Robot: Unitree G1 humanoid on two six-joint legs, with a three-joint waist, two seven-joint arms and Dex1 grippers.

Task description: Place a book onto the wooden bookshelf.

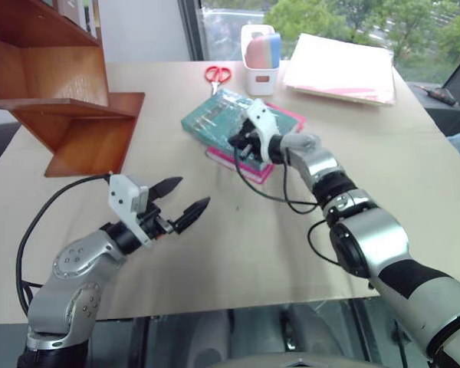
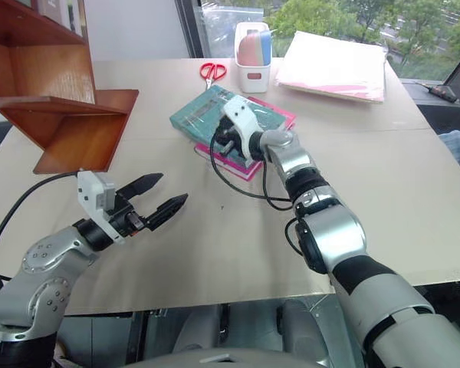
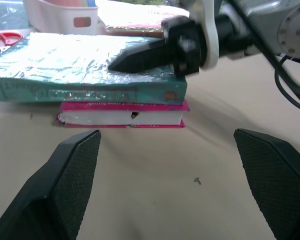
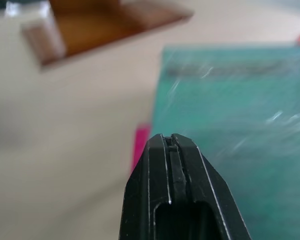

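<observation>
My right end effector (image 1: pixel 244 142) was clenched with nothing in it, its tip over the near corner of the book (image 1: pixel 218 115), which lay on a pink book (image 1: pixel 254 165) on the surface (image 1: pixel 238 230). My left end effector (image 1: pixel 185 198) hung released, well short of it. I judged this the approach; next I needed a grip before carrying to the wooden bookshelf (image 1: pixel 69 115).

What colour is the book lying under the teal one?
Pink, clearest in the left wrist view.

Red scissors (image 1: pixel 218 74); white caddy (image 1: pixel 260 55) (papers (image 1: pixel 340 69) beside)
</observation>
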